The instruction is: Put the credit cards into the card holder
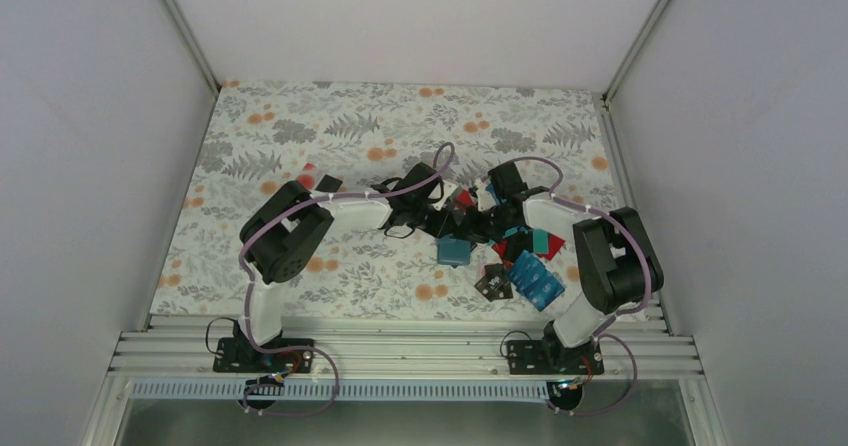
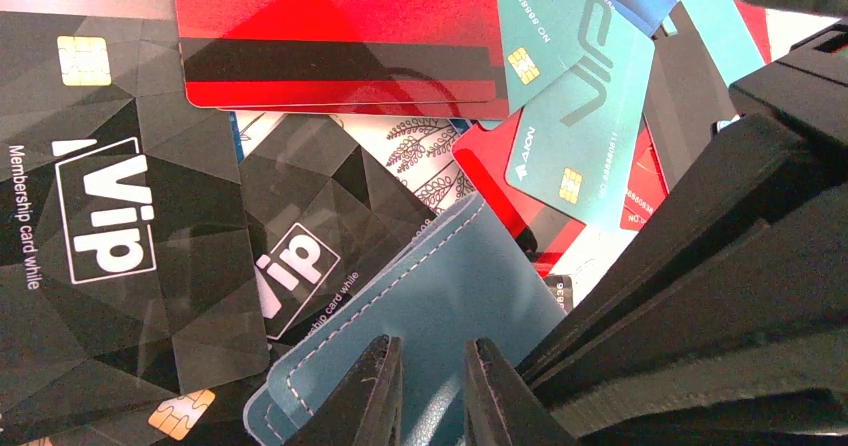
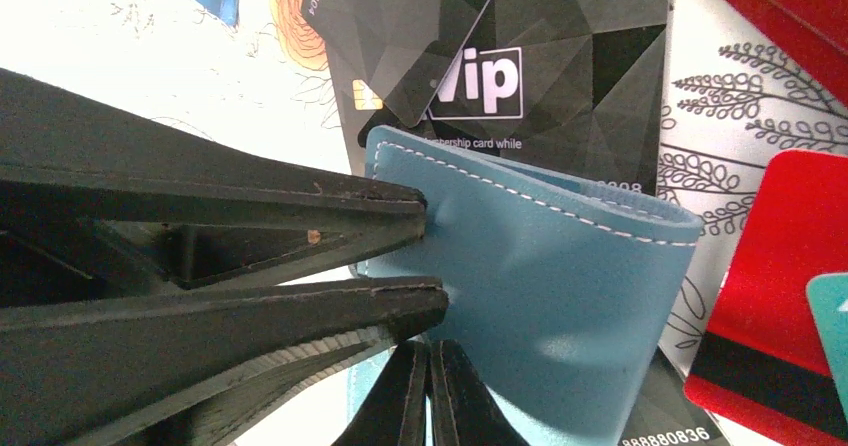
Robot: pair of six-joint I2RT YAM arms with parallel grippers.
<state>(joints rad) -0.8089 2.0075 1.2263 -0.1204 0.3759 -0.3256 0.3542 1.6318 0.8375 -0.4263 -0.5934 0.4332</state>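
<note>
Top external view: the floral tablecloth (image 1: 300,126) is carrying everything, and both arms are reaching inward to meet over the card holder (image 1: 453,251), which is sitting near the cloth's middle, just left of the main heap of credit cards (image 1: 535,281). One card holder is showing. It is a soft, stitched, teal-blue wallet, standing part-open in the right wrist view and dimpling where a finger is pressing. It is therefore probably light and yielding, and is best taken by a stitched flap edge. The right gripper is holding its jaws almost together, tips touching the wallet; whether it is gripping cannot be told. The left gripper is holding its jaws part-open, tips touching the wallet's outer face; it is not gripping. The cards are looking thin, stiff and glossy, likely slippery where lying flat, so a raised overlapping corner is probably offering the best hold. The left wrist view is showing two black Vip cards (image 2: 110,216), at least two red cards (image 2: 340,36) and at least two teal cards (image 2: 580,136); the full total cannot be counted.
</note>
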